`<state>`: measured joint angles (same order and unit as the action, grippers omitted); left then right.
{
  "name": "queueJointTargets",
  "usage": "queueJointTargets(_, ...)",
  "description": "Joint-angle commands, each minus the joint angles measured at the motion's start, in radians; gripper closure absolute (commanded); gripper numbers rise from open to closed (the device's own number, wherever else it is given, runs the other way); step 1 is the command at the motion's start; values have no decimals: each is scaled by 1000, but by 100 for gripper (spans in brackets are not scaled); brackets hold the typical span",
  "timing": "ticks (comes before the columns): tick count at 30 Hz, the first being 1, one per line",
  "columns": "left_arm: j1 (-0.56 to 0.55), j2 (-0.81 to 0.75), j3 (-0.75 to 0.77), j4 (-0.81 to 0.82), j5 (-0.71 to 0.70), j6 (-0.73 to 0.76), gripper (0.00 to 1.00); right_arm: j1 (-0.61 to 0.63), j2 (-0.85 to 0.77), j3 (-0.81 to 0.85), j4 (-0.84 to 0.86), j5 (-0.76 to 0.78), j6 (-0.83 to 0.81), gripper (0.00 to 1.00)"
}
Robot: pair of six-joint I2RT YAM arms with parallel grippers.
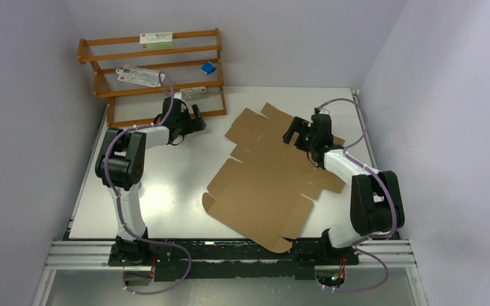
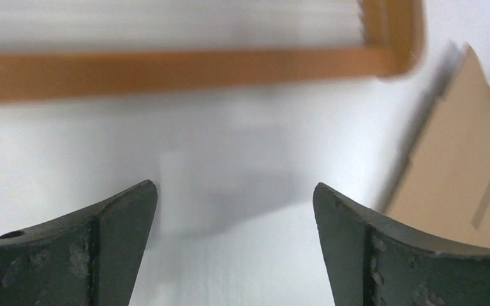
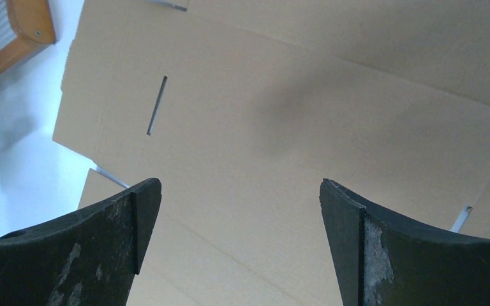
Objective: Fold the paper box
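Two grippers, both with fingers spread wide and nothing between them.

Paper box (image 1: 265,185): not yet a box, just a brown cardboard sheet with flaps and slits, lying open on the white table (image 1: 166,191), right of centre. Its long axis runs near to far, leaning right at the far end. No panel looks properly stood up (the near-left edge may curl a little; hard to tell).

Right gripper (image 1: 293,134): hangs over the far right part of the sheet. Its wrist view is filled with cardboard, a slit to the left, creases crossing below. Whether the fingertips touch the sheet, I cannot tell.

Left gripper (image 1: 194,118): over bare table at far left, just beside the wooden rack (image 1: 159,70). The sheet lies to its right, apart from it; only one corner shows at the right edge of its wrist view (blurred).

Judgement: folding has not started. The right arm is plainly nearer and already above the work. The left arm would have to cross rightward to reach the sheet's far left flaps.
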<state>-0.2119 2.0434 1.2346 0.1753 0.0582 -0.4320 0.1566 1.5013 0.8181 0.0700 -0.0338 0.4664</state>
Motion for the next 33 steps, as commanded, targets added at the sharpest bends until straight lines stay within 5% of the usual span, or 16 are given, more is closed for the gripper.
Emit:
queueJointTargets(1,-76,-78,-105,75,196,-61,3,0,27,15,42,-27,2,0)
queueJointTargets(19,-155,197,154,28,444,-11,18,0,-6,-56,82,-73,4,0)
queueJointTargets(26,-159,232,148,74,492,-50,43,1,7,-45,83,-94,-12,0)
queueJointTargets(33,-120,174,68,159,516,-86,92,1,0,-43,86,-115,-27,0)
